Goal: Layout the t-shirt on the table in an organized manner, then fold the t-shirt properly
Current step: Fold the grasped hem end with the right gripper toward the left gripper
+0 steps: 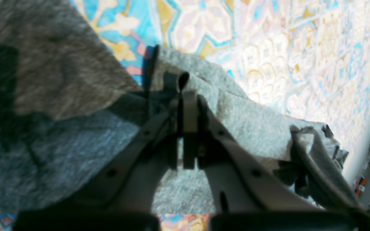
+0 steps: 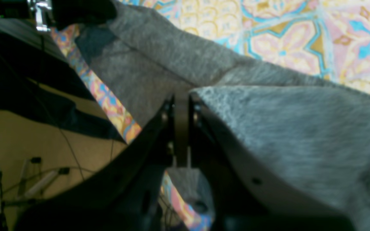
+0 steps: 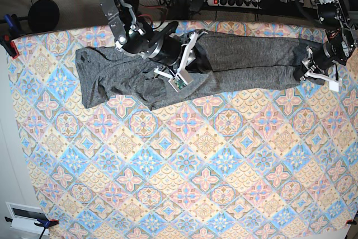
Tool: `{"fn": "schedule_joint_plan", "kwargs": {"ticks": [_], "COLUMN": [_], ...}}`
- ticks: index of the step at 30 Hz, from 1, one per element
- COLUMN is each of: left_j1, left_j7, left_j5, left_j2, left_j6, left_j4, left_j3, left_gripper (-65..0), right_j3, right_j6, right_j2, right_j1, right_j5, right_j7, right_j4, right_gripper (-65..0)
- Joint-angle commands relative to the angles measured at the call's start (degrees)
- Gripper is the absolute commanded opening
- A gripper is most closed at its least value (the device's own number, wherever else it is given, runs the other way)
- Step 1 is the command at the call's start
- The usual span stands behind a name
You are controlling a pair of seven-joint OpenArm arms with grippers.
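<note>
- Left pincer (image 1: 188,96): jaws drawn together on a folded edge of the t-shirt (image 3: 235,60); in the base view it sits at the right end of the garment (image 3: 313,71)
- Right pincer (image 2: 181,96): jaws drawn together with grey knit pinched between them; in the base view it sits over the middle of the garment (image 3: 178,74)
- Location: the t-shirt lies along the far edge of the table (image 3: 184,183), stretched between the two pincers, its left part bunched and creased
- Orientation: the long axis runs left to right, parallel to the far table edge; which end is collar and which is hem cannot be told
- Handling, as judged: soft, light, limp knit; it will sag and drape between grip points and drag on the patterned cloth
- Recommended hold: seams, hem or shoulder edges, where layers are doubled, and keep light tension between both pincers
</note>
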Motion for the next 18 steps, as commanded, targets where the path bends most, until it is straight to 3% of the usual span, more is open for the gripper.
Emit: {"fn": "schedule_joint_plan", "kwargs": {"ticks": [1, 9, 14, 18], "left_j1": [-0.42, -0.42, -0.42, -0.42], "left_j7": [-0.38, -0.38, -0.38, -0.38], "left_j5": [-0.72, -0.72, -0.72, -0.72], "left_j2": [-1.28, -1.28, -1.28, -1.28], "left_j6": [-0.27, -0.27, -0.27, -0.27], "left_j4": [0.81, 0.81, 0.81, 0.81], "left_j3": [-0.49, -0.49, -0.49, -0.49], "left_gripper": [-65.0, -65.0, -65.0, -65.0], "right_j3": [-0.41, -0.77, -3.4, -5.95], "right_j6": [0.31, 0.31, 0.31, 0.31], "right_j2": [-0.89, -4.59, -5.03, -5.03], "right_j1": [0.64, 0.72, 0.72, 0.72], "right_j5": [1.07, 1.07, 1.07, -3.77], "right_j7": [1.34, 1.34, 1.34, 1.34], "right_j4": [0.98, 0.81, 0.81, 0.9], "right_gripper": [-65.0, -65.0, -65.0, -65.0]}}
